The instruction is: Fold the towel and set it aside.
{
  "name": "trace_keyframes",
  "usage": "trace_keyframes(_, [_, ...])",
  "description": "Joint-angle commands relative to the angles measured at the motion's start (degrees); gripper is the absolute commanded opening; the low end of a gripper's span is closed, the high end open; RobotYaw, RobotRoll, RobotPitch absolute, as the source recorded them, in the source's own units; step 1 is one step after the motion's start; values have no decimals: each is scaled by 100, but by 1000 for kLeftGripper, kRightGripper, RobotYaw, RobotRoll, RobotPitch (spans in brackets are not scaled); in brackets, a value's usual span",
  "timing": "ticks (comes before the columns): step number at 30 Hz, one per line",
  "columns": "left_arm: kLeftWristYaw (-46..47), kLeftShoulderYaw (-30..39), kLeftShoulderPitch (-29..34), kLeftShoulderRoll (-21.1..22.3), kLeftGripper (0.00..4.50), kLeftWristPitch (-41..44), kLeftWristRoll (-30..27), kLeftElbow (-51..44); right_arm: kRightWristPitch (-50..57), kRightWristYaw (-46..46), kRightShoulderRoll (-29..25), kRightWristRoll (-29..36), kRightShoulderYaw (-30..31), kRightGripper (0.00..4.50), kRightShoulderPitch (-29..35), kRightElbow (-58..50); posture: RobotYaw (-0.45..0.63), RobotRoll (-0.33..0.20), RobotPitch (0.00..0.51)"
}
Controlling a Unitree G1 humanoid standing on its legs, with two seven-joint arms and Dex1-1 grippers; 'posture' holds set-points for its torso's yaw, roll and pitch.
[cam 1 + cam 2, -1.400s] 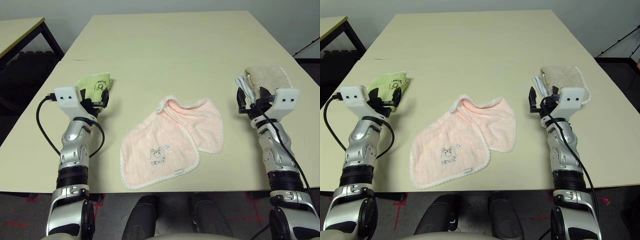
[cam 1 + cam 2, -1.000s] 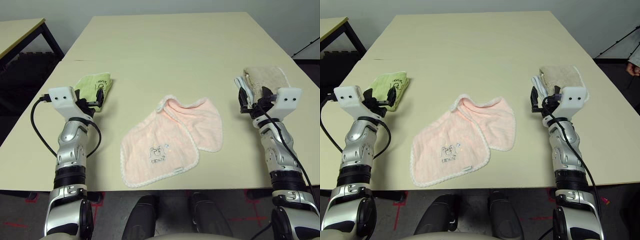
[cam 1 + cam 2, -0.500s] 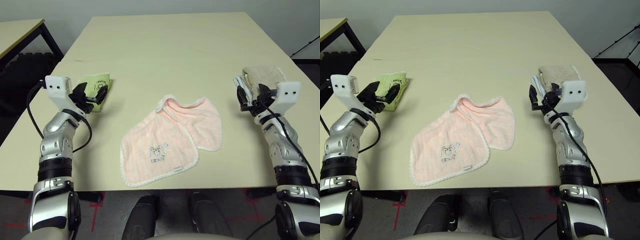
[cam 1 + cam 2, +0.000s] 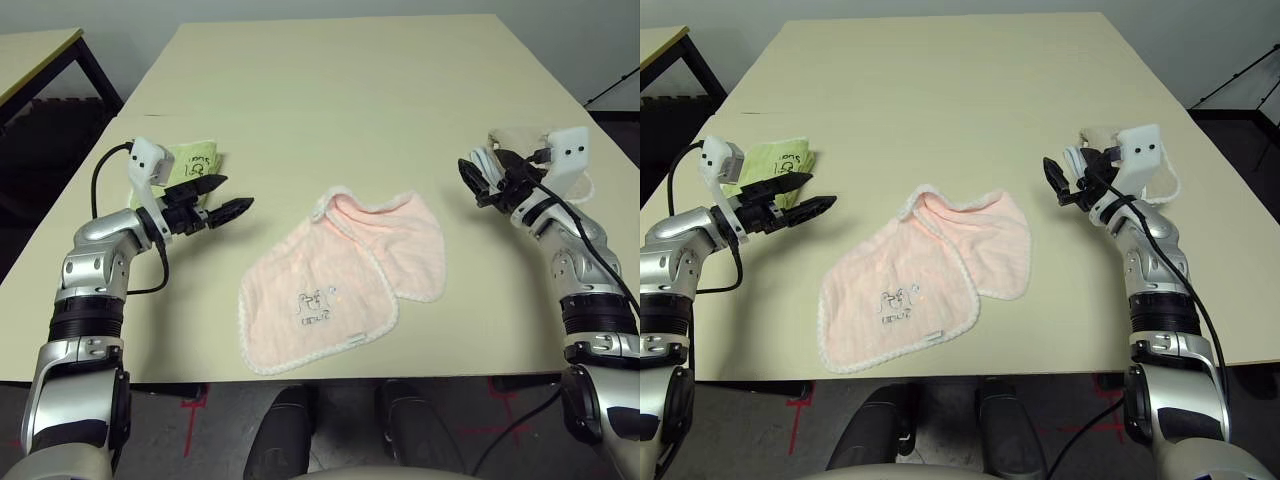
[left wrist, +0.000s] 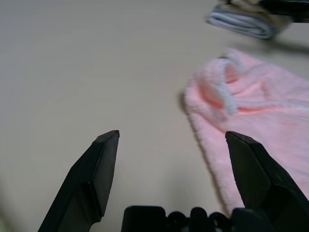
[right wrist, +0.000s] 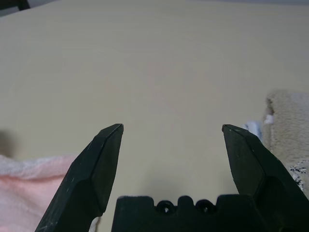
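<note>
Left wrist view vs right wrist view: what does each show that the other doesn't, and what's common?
Left wrist alone: the pink towel's bunched corner with its white trim, and the open left pincer.

Right wrist alone: a long stretch of bare table and the open right pincer.

Both: the pink towel, just a sliver at the edge in the right wrist view, the folded beige towel, and the tan tabletop. Neither pincer holds or touches anything.
</note>
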Motion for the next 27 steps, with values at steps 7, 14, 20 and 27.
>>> trace_keyframes(7, [-745, -371, -28, 20, 4458, -531, 158, -5, 416, 1725, -814, -193, 610, 4445, -974, 1068, -9, 0, 173])
trace_keyframes(14, [-499, -311, 364, 18, 4458, 12, -54, -869, -70, 2764, -900, -1263, 1616, 4445, -2632, 3191, 33, 0, 177])
trace_keyframes(20, [-202, -211, 633, 55, 4458, 370, -148, -1379, -657, 2719, -574, -1844, 1903, 4445, -3356, 4238, 69, 0, 185])
trace_keyframes(27, [23, -140, 886, 88, 4458, 556, -249, -1755, -992, 2347, -258, -2304, 2014, 4445, -3587, 4616, 87, 0, 200])
